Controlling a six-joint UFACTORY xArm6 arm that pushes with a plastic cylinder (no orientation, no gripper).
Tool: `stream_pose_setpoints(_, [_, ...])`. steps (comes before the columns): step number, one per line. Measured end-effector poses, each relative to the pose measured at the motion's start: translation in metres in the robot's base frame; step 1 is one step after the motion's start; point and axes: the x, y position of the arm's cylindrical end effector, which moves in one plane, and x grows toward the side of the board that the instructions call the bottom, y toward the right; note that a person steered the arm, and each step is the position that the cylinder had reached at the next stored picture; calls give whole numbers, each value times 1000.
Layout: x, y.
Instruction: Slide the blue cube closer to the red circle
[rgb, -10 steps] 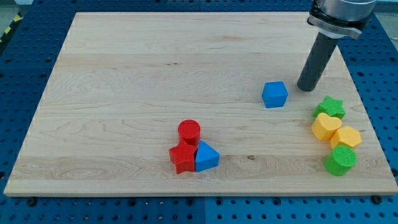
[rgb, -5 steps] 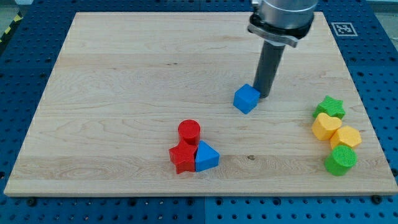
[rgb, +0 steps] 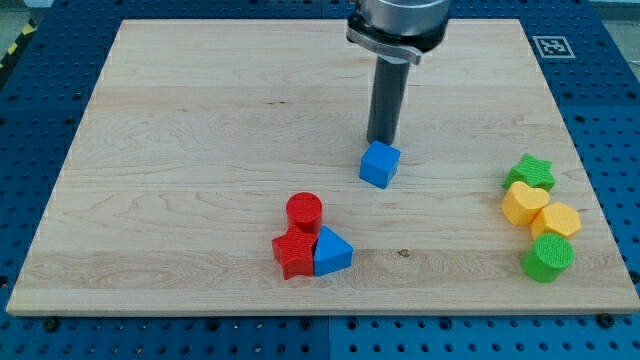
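The blue cube (rgb: 379, 165) lies on the wooden board near its middle. My tip (rgb: 380, 142) stands just above the cube in the view, touching or almost touching its upper edge. The red circle (rgb: 304, 211), a short red cylinder, sits below and to the left of the cube, about a cube's width or two away. The rod rises from the tip to the view's top.
A red star (rgb: 294, 252) and a blue triangle (rgb: 332, 251) touch the red circle from below. At the view's right sit a green star (rgb: 530, 172), a yellow heart (rgb: 524, 203), a yellow hexagon (rgb: 556, 220) and a green cylinder (rgb: 547, 258). The board (rgb: 200, 120) lies on a blue perforated table.
My tip has moved left from the board's right side and met the blue cube. The cube has slid left and a little down, toward the red circle. The other blocks have not moved.
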Motion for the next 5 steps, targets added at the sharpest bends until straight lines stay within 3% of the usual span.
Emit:
stream_pose_setpoints(4, [24, -10])
stream_pose_setpoints(5, [32, 30])
